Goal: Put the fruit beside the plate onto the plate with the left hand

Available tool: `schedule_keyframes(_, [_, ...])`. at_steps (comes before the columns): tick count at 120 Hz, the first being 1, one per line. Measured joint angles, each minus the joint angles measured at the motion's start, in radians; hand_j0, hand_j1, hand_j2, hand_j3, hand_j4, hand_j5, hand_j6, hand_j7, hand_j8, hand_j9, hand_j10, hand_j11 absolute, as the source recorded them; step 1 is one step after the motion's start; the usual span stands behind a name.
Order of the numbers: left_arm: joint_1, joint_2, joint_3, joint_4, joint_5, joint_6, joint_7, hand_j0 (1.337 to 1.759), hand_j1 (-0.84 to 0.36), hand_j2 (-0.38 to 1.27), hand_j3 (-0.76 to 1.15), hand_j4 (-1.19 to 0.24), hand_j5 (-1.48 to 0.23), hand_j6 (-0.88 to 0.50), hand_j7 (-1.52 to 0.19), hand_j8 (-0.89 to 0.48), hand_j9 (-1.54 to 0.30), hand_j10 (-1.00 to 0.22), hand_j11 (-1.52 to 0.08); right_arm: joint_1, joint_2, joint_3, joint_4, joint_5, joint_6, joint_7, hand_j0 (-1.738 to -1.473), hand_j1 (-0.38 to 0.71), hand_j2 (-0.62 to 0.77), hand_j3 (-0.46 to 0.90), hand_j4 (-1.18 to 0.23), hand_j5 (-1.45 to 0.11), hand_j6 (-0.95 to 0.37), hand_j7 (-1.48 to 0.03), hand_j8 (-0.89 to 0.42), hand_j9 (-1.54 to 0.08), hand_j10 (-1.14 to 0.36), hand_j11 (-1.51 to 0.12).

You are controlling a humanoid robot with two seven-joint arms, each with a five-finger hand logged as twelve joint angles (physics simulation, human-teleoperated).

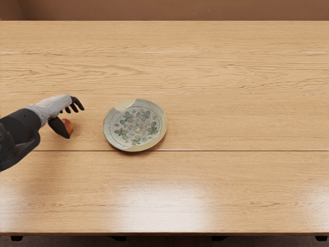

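Note:
A round plate point(110, 133) with a floral pattern and a gold rim lies flat on the wooden table, left of centre. To its left sits a small red-orange fruit point(68, 124). My left hand point(68, 116) comes in from the left edge and hovers right over the fruit. Its fingers are spread above the fruit, and the thumb point(60, 127) reaches down in front of it, hiding part of the fruit. The hand holds nothing. The right arm does not show.
The wooden table point(216, 77) stretches wide to the right and back. Its front edge runs along the bottom of the view, with a brown wall behind the far edge.

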Motion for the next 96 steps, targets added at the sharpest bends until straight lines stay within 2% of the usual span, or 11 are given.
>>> schedule_keyframes(45, [0.011, -0.057, 0.001, 0.107, 0.004, 0.008, 0.0, 1.658, -0.14, 0.09, 0.0, -0.42, -0.54, -0.42, -0.54, -0.42, -0.54, -0.42, -0.54, 0.0, 0.0, 0.0, 0.0, 0.0, 0.0, 0.0, -1.658, -0.35, 0.0, 0.0, 0.0, 0.0, 0.0, 0.0, 0.0, 0.0, 0.0, 0.0])
schedule_keyframes(96, [0.031, -0.078, 0.001, 0.158, 0.03, 0.026, 0.0, 1.657, -0.2, 0.13, 0.0, -0.47, -0.62, -0.47, -0.62, -0.47, -0.62, -0.47, -0.62, 0.0, 0.0, 0.0, 0.0, 0.0, 0.0, 0.0, -1.658, -0.35, 0.0, 0.0, 0.0, 0.0, 0.0, 0.0, 0.0, 0.0, 0.0, 0.0])
